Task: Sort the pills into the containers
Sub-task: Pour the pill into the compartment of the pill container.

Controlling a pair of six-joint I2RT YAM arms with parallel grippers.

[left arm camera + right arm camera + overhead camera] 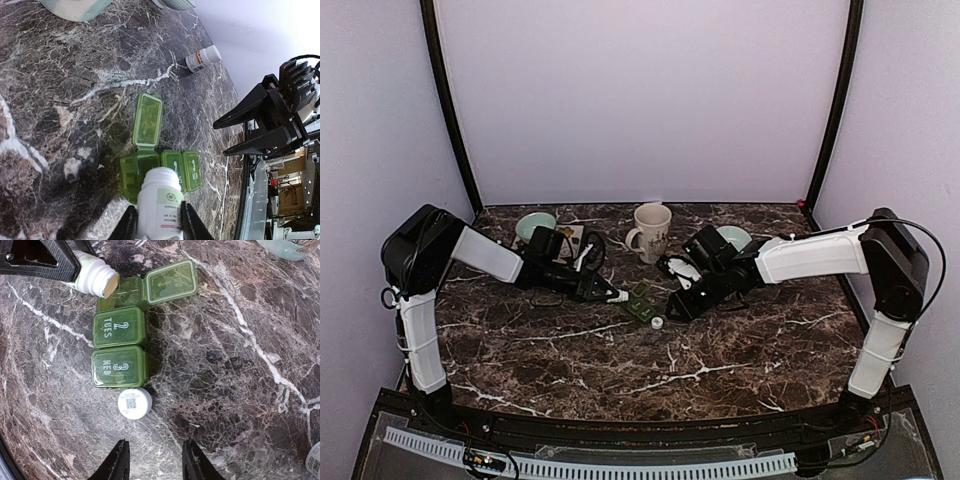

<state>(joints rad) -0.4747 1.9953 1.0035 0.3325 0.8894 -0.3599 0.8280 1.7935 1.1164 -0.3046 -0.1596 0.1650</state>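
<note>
counter (620, 370): dark marble; all items sit mid to far, the near strip is bare of task items
cap (134, 403): white, flat on the counter, just beside the WED end of the organizer; nearest item
right pincer (155, 445): spread, holds nothing, hovers over the counter near the cap
pill organizer (642, 303): green, three compartments in a row, at centre between the two pincers
WED compartment (119, 366): lid shut, contents hidden
TUES compartment (119, 327): lid shut, contents hidden
open compartment (125, 290): lid (170, 282) flipped back flat; inside partly blocked by the bottle, cannot tell if any pills are in it
white bottle (161, 187): uncapped, tilted, mouth at the rim of the open compartment; pale fill in the mouth, pills or seal unclear
left pincer (157, 206): pinching the white bottle by its body
second bottle (202, 58): standing upright on the counter, cap on, well apart from the organizer
mug (651, 231): upright at the back centre, contents not visible
left bowl (534, 225): teal, far left, contents not readable
right bowl (734, 237): teal, far right behind the right arm, contents not readable
progress: early, by my read. Done: bottle uncapped, one compartment open, pour set up. Left: get pills in, do TUES and WED, deal with the second bottle, close the lids. No sorted pill visible anywhere.
</note>
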